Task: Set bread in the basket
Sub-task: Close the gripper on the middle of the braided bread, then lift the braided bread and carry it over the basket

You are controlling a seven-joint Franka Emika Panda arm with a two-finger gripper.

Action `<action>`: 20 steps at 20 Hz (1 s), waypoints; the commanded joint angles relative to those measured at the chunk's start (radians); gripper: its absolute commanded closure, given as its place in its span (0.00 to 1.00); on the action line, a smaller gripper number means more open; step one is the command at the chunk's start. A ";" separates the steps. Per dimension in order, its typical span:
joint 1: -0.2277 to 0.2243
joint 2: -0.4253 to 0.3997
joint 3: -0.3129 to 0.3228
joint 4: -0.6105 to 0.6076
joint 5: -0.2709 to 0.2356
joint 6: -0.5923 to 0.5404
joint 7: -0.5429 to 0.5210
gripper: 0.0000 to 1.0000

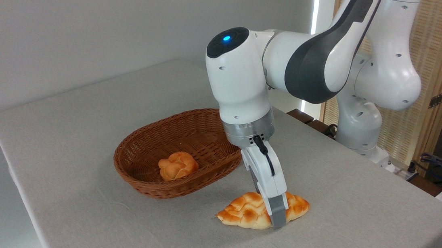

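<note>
The bread (251, 212), a long braided loaf with toasted patches, lies on the table just to the right of and in front of the basket (149, 149). My gripper (275, 219) is down over the loaf's right half. Its near grey finger (278, 214) stands against the loaf's front side with its tip at the tablecloth. The far finger is hidden behind the loaf, so whether the fingers press on it does not show. The oval brown wicker basket sits left of the gripper.
A small round knotted orange bun (177, 165) lies inside the basket. The robot's base (360, 129) stands at the table's back right, with cables (440, 163) beyond it. The table's left edge (13, 177) runs well away from the basket.
</note>
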 commanded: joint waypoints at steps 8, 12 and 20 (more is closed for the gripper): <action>-0.033 -0.003 0.013 0.125 0.005 -0.144 0.026 0.68; -0.082 0.002 -0.017 0.338 -0.020 -0.382 0.018 0.66; -0.120 -0.051 -0.180 0.409 -0.248 -0.418 -0.369 0.53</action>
